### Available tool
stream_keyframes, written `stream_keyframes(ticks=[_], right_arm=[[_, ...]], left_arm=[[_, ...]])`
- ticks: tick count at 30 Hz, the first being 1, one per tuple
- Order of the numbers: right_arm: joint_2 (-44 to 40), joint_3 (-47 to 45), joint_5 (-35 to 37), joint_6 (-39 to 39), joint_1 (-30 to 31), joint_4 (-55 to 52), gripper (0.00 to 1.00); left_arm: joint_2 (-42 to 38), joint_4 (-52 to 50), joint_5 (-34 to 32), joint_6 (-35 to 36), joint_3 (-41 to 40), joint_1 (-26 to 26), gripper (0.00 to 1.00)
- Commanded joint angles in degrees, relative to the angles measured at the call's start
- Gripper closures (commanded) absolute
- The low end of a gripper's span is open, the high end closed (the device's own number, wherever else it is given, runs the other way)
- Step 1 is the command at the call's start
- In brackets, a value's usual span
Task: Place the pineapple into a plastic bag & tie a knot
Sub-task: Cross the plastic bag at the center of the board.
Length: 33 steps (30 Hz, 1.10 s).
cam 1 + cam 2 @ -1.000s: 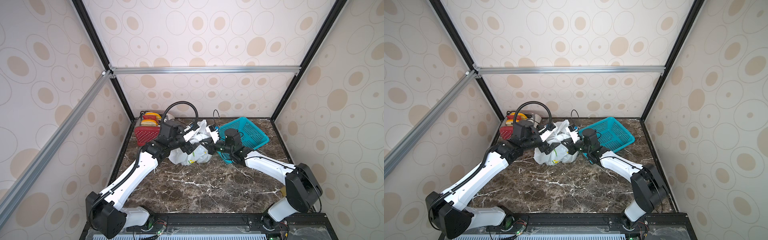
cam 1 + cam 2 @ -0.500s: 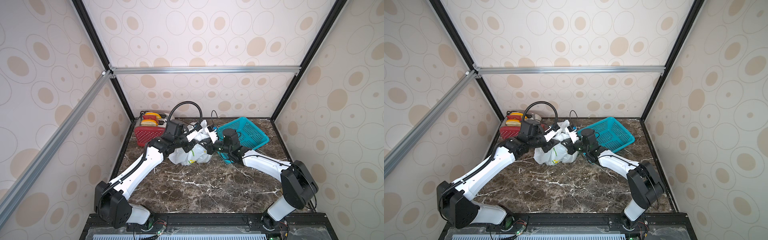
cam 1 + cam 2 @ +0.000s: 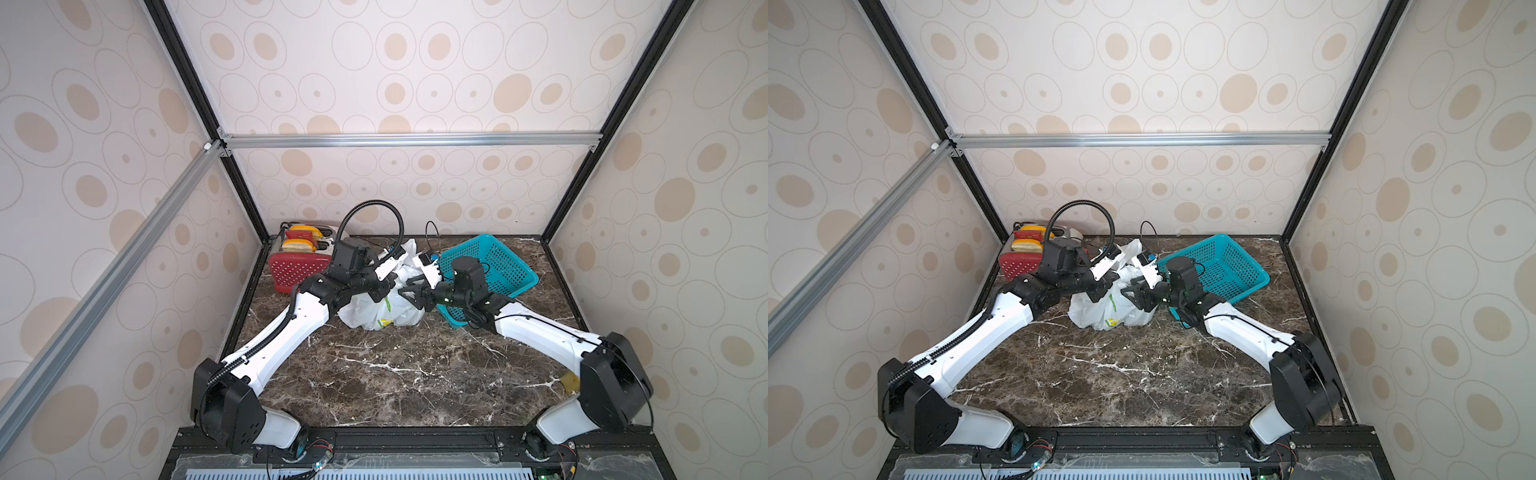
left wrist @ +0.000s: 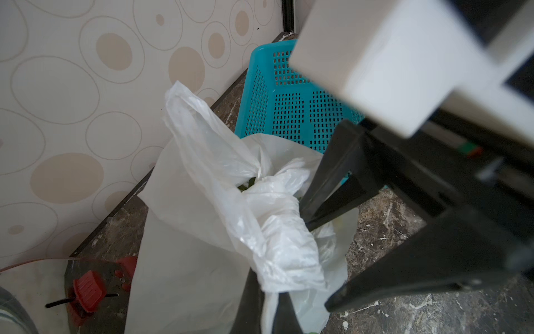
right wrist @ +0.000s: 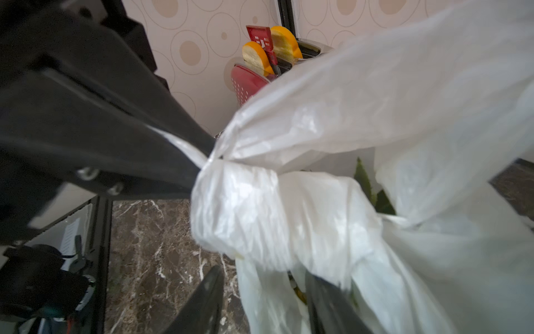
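Oval-patterned beige walls (image 3: 395,62), dark marble tabletop (image 3: 395,374)

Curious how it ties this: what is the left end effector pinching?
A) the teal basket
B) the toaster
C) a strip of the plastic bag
C: the left end effector is closed on a white strip of the plastic bag beside the knot.

surface: dark marble table (image 3: 374,374) | on it: plastic bag (image 3: 374,311) (centre-back), teal basket (image 3: 494,266), red toaster (image 3: 295,270)

Lab test cell, aluminium frame (image 3: 407,139), wallpapered panels (image 3: 395,62)
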Motion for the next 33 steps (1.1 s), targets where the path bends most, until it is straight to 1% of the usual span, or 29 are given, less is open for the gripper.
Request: stream_keyframes(ticks=[1,3,4,5,6,7,9,10,12,13,14,17,18,20,21,24,29,31,33], right_arm=[[-6.35,0.25,-2.93,-1.52,-0.9,-11.38,0.45],[-9.22,1.87,-3.44,-0.81,-1.47,-17.76,0.45],[-10.43,2.66,-2.54,0.13,-1.6,-20.38,0.46],[-11.55,3.77,-0.43,1.94,-1.83,-22.89,0.48],[-12.42,4.76,2.49,4.21,-1.82,-24.75,0.52],[-12.95,5.79,5.05,7.12,-1.91,-25.63,0.57],[-13.19,8.83,11.07,18.34,-1.91,-27.27,0.65],[-12.93,9.86,13.05,24.42,-1.91,-27.0,0.65],[-11.71,11.03,13.4,36.67,-1.98,-24.11,0.6],[-10.96,11.08,13.3,42.55,-1.98,-22.22,0.54],[-9.91,10.68,12.33,49.13,-2.04,-19.14,0.5],[-6.98,7.92,11.05,67.83,-2.0,-10.58,0.44],[-5.8,7.07,10.8,73.09,-2.02,-7.25,0.43],[-3.6,7.0,10.47,79.81,-1.98,-3.39,0.37],[-2.76,7.21,10.66,81.54,-1.98,-2.53,0.34],[-1.29,7.82,11.56,85.2,-1.96,-2.94,0.33],[-1.58,5.81,13.98,89.12,-1.62,-4.92,0.3],[-2.26,6.04,14.61,88.28,-1.62,-6.67,0.3],[-4.06,6.94,16.54,85.86,-1.64,-11.45,0.3]], left_arm=[[-0.99,2.75,1.03,-0.62,-0.51,0.16,1.0],[-1.07,3.5,0.98,-0.79,-0.88,0.1,1.0],[-1.06,3.73,1.03,-0.87,-1.03,0.17,1.0],[-1.16,4.07,1.12,-1.03,-1.21,0.07,1.0],[-1.23,4.4,1.25,-1.29,-1.39,0.15,1.0],[-1.29,4.7,1.38,-1.48,-1.57,0.17,1.0],[-1.43,5.08,1.51,-1.83,-2.0,0.13,1.0],[-1.53,5.07,1.58,-1.93,-2.09,0.17,1.0],[-1.6,5.07,1.73,-2.11,-2.15,0.13,1.0],[-1.7,5.07,1.78,-2.2,-2.2,0.11,1.0],[-1.69,5.12,1.81,-2.28,-2.21,0.15,1.0],[-1.87,4.98,1.85,-2.44,-2.19,0.13,1.0],[-1.88,5.0,1.85,-2.47,-2.25,0.15,1.0],[-1.87,4.92,1.96,-2.6,-2.22,0.18,1.0],[-1.95,4.77,1.98,-2.64,-2.14,0.11,1.0],[-2.2,4.61,1.89,-2.64,-2.28,0.18,1.0],[-2.23,4.46,1.68,-2.64,-2.29,0.18,1.0],[-2.22,4.37,1.54,-2.64,-2.24,0.14,1.0],[-2.3,4.16,1.47,-2.47,-2.27,0.13,1.0]])
